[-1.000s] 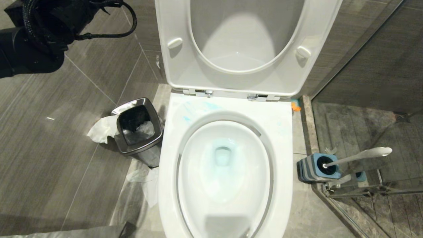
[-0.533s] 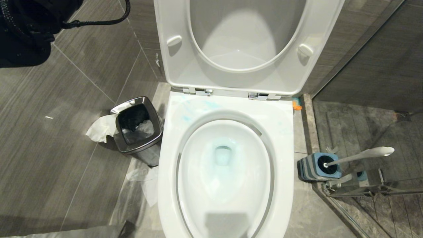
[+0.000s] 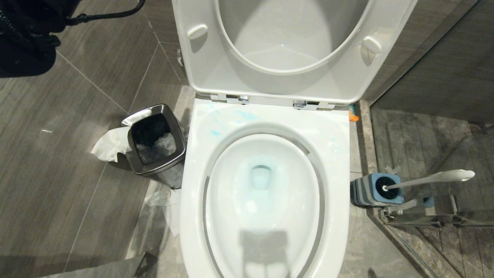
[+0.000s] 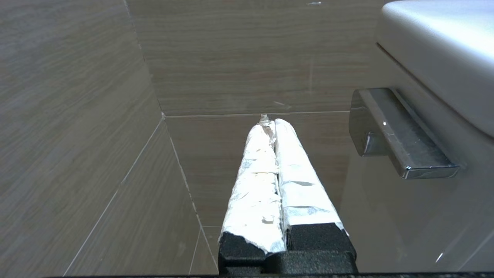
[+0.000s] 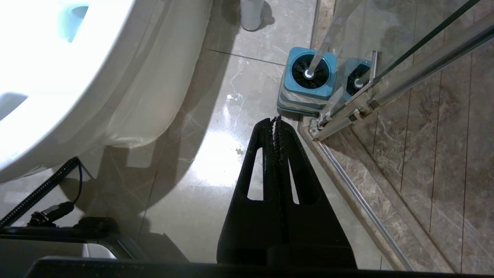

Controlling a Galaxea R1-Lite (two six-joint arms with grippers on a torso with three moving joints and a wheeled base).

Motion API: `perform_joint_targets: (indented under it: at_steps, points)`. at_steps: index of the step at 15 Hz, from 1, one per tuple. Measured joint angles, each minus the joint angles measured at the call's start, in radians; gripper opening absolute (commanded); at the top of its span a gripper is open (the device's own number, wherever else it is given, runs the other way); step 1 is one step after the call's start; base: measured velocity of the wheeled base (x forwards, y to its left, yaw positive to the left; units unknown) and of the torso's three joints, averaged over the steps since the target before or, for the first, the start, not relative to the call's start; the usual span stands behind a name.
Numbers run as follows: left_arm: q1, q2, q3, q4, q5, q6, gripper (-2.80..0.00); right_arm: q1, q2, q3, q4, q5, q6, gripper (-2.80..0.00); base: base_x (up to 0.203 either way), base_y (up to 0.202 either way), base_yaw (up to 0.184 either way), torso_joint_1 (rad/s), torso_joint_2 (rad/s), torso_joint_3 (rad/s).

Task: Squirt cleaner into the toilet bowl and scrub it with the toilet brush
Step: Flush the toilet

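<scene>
The white toilet bowl (image 3: 335, 131) fills the middle of the head view, seat and lid raised. Pale blue cleaner smears (image 3: 216, 133) streak its back rim, and the water (image 3: 261, 181) is tinted blue. The toilet brush (image 3: 432, 178) stands in its blue-and-grey holder (image 3: 366, 191) on the floor to the right. My left gripper (image 4: 272, 122) is shut and empty, its white-wrapped fingers pressed together, pointing at the tiled wall beside the chrome flush lever (image 4: 401, 131). My right gripper (image 5: 276, 120) hangs shut and empty over the floor, a little short of the brush (image 5: 308, 71).
A steel-rimmed bin (image 3: 131, 121) with tissue (image 3: 108, 144) beside it stands left of the bowl. A glass shower screen with a metal frame (image 3: 424, 220) runs along the right, next to the holder. The left arm (image 3: 23, 34) shows at the top left corner.
The whole head view has shifted as the camera moved, bringing the bowl a little closer. The left arm has drawn further into the top left corner. Both grippers stay shut.
</scene>
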Motion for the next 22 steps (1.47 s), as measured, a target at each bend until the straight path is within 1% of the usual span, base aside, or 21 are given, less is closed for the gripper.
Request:
perform_joint_targets:
  at_steps: [3, 6, 8, 11, 18, 22]
  points:
    - [-0.005, -0.023, 0.002, 0.041, -0.001, 0.004, -2.80, 0.000, 0.000, 0.000, 0.000, 0.000, 0.000, -2.80, 0.000, 0.000, 0.000, 0.000, 0.00, 0.000]
    - [-0.037, -0.057, 0.019, 0.145, -0.005, -0.001, -2.80, -0.001, 0.000, 0.000, 0.000, -0.001, 0.000, -2.80, 0.000, 0.000, 0.000, 0.000, 0.00, 0.000]
    - [-0.055, -0.068, 0.021, 0.171, -0.009, -0.004, -2.80, 0.000, 0.000, 0.000, 0.000, -0.001, 0.000, -2.80, 0.000, 0.000, 0.000, 0.000, 0.00, 0.000]
    - [-0.077, -0.072, 0.022, 0.174, -0.007, -0.006, -2.80, 0.000, 0.000, 0.000, 0.000, -0.001, 0.000, -2.80, 0.000, 0.000, 0.000, 0.000, 0.00, 0.000]
    - [-0.097, -0.077, 0.021, 0.164, -0.011, 0.000, -2.80, -0.001, 0.000, 0.000, 0.000, 0.000, -0.001, -2.80, 0.000, 0.000, 0.000, 0.000, 0.00, 0.000]
    - [-0.123, -0.079, 0.019, 0.163, -0.013, 0.000, -2.80, 0.000, 0.000, 0.000, 0.000, 0.000, 0.000, -2.80, 0.000, 0.000, 0.000, 0.000, 0.00, 0.000]
